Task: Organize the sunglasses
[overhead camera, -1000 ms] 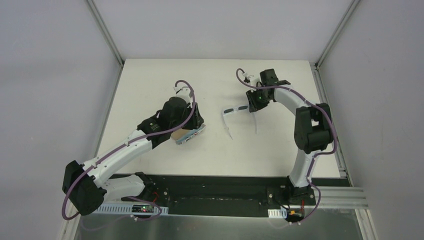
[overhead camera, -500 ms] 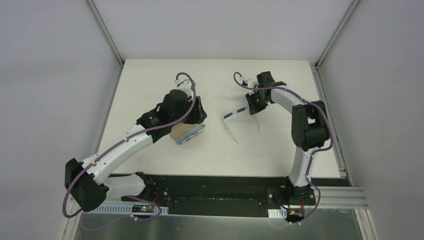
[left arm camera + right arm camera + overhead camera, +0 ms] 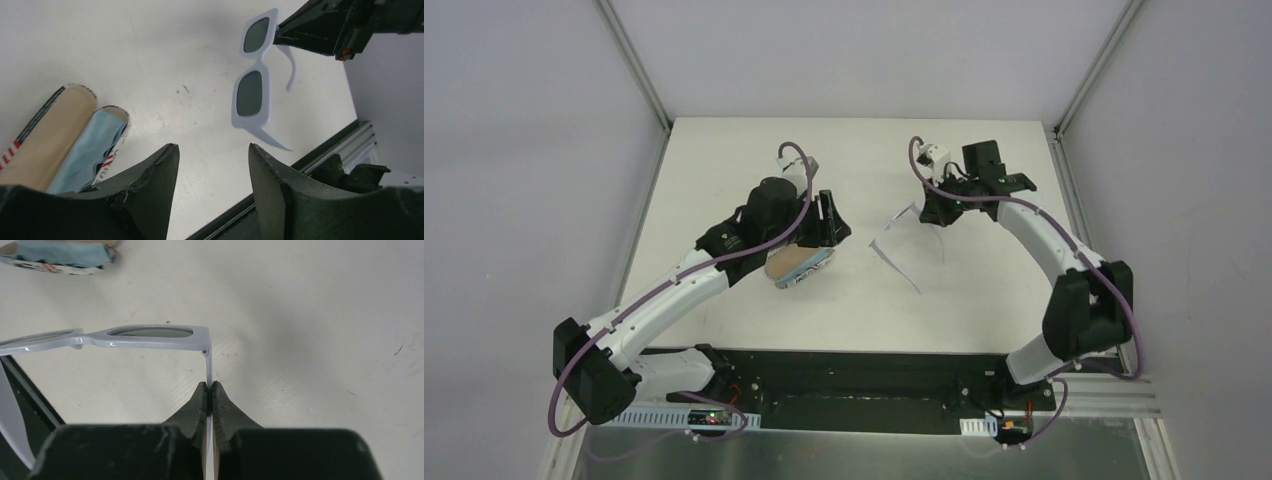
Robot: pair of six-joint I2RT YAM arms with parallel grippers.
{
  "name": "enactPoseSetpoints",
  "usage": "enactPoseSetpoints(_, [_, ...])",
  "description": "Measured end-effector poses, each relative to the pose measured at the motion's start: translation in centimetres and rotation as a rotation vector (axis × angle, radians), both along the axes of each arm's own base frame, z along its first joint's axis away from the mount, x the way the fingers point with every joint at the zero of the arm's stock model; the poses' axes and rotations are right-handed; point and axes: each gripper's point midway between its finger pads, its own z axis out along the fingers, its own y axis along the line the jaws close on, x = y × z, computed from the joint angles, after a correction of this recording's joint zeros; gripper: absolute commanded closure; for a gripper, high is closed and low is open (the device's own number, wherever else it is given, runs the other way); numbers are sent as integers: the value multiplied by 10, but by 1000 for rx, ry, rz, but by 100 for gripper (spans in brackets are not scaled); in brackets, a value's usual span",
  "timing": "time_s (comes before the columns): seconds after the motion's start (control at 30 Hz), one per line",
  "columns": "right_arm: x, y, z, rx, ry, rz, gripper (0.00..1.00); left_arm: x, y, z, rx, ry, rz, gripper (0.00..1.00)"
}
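Right gripper (image 3: 210, 389) clamped on one temple of the white sunglasses (image 3: 150, 335), mid-surface (image 3: 724, 160), right of the case (image 3: 799, 268). Left gripper (image 3: 212, 155) apart, empty. I judge them light, slick and hinge-fragile; a grip near the hinge suits.

Lab test cell: white table (image 3: 724, 150), grey panel walls (image 3: 524, 150), aluminium rails (image 3: 636, 65).

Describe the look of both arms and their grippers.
The left arm and the right arm both have white tubular links joined by bulky black joint housings, with a purple cable looped along each. The left gripper and the right gripper have matte black, wedge-shaped fingers that taper to blunt tips, with rough, slightly chipped surfaces.
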Motion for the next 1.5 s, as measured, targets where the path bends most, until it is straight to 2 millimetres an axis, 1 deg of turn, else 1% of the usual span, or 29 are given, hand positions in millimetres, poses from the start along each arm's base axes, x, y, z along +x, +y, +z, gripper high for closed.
enactPoseSetpoints(0.03, [-5, 3, 13, 28, -36, 22, 100, 0, -6, 2, -25, 4, -13, 45])
enactPoseSetpoints(0.13, [-22, 11, 39, 83, -118, 87, 100, 2, -23, 1, -67, 30, -63, 45])
enactPoseSetpoints(0.17, [-28, 14, 46, 97, -145, 113, 100, 2, -30, -2, -78, 44, -86, 45])
enactPoseSetpoints(0.23, [-37, 17, 52, 111, -183, 155, 100, 2, -43, -7, -100, 77, -129, 45])
enactPoseSetpoints(0.3, [-45, 19, 54, 115, -204, 188, 100, -2, -52, -13, -121, 111, -173, 45])
enactPoseSetpoints(0.37, [-52, 21, 52, 111, -216, 217, 100, -7, -60, -12, -150, 134, -213, 45])
enactPoseSetpoints(0.47, [-60, 23, 50, 106, -229, 254, 100, -15, -70, -4, -205, 145, -276, 42])
enactPoseSetpoints(0.53, [-65, 26, 51, 105, -243, 280, 100, -18, -76, 2, -248, 139, -308, 37])
enactPoseSetpoints(0.6, [-70, 29, 52, 110, -252, 301, 100, -21, -79, 4, -286, 136, -324, 34])
enactPoseSetpoints(0.73, [-80, 35, 57, 134, -267, 344, 100, -26, -82, 0, -329, 168, -329, 36])
enactPoseSetpoints(0.83, [-84, 39, 59, 148, -274, 370, 100, -28, -87, 4, -363, 187, -350, 38])
enactPoseSetpoints(0.9, [-87, 42, 59, 152, -277, 391, 100, -30, -92, 3, -381, 212, -367, 39])
enactPoseSetpoints(1.1, [-92, 45, 58, 145, -282, 424, 100, -35, -100, -12, -397, 309, -394, 46])
enactPoseSetpoints(1.2, [-93, 46, 57, 143, -283, 433, 100, -36, -100, -10, -407, 316, -400, 49])
enactPoseSetpoints(1.3, [-94, 46, 57, 140, -286, 439, 99, -37, -101, -9, -415, 327, -398, 56])
enactPoseSetpoints(1.43, [-94, 46, 57, 139, -286, 442, 93, -36, -100, -9, -427, 340, -396, 67])
enactPoseSetpoints(1.5, [-95, 46, 57, 138, -285, 443, 82, -37, -100, -10, -436, 348, -395, 70])
